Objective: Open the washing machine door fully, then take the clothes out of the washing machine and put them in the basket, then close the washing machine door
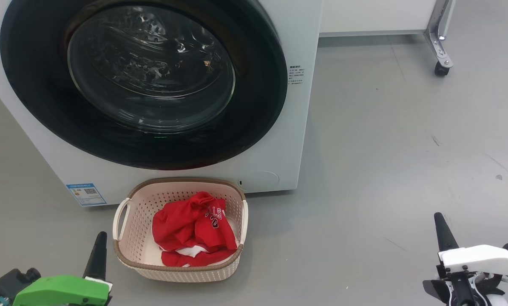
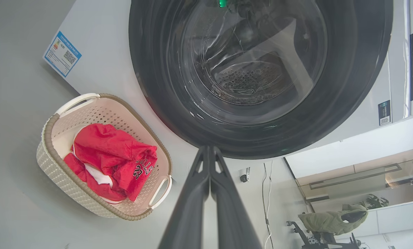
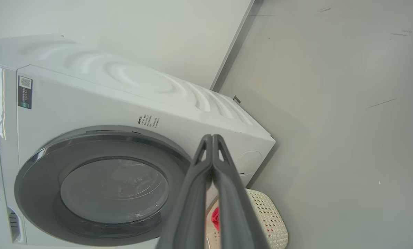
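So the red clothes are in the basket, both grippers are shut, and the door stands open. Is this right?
No, the door is closed flush on the machine, as the right wrist view shows. The rest holds: the clothes are in the basket, and the left gripper and right gripper are shut.

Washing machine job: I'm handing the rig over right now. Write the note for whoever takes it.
Left gripper: shut, empty, to the left of the basket.
Right gripper: shut, empty, clear of the washing machine.
Clothes: red heap inside the basket, on the floor before the machine.
Washing machine door: looks closed flush.
Done: clothes out, door shut.
Left: apparently nothing; no red shows in the drum.
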Controlling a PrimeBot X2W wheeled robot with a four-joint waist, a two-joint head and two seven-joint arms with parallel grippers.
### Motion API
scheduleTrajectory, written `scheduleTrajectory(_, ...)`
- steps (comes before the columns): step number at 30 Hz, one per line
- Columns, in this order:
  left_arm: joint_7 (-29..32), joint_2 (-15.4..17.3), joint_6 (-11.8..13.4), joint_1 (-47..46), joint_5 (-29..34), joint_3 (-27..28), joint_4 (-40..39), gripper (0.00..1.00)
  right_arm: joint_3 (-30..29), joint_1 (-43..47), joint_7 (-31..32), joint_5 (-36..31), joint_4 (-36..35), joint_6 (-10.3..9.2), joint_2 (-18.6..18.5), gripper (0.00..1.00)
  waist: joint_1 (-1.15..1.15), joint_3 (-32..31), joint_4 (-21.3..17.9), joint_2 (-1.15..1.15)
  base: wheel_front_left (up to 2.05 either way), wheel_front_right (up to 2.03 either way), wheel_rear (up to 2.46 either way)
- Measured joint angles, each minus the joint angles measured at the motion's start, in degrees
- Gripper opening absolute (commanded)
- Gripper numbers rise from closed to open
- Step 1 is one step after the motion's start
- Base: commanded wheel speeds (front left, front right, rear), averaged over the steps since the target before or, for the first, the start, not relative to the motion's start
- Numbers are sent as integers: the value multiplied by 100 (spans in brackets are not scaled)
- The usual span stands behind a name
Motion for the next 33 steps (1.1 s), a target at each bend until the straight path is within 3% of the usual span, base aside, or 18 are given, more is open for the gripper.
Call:
scheduleTrajectory(25, 254, 5, -308, -371, -1878, 383, 425, 0, -383, -327, 424, 1856, 97, 181, -52, 0, 0, -31, -74, 0, 0, 0, 0)
scheduleTrajectory(33, 270, 5, -350, -409, -1946, 405, 491, 0, -409, -401, 434, 1964, 116, 183, -62, 0, 0, -33, -77, 0, 0, 0, 0)
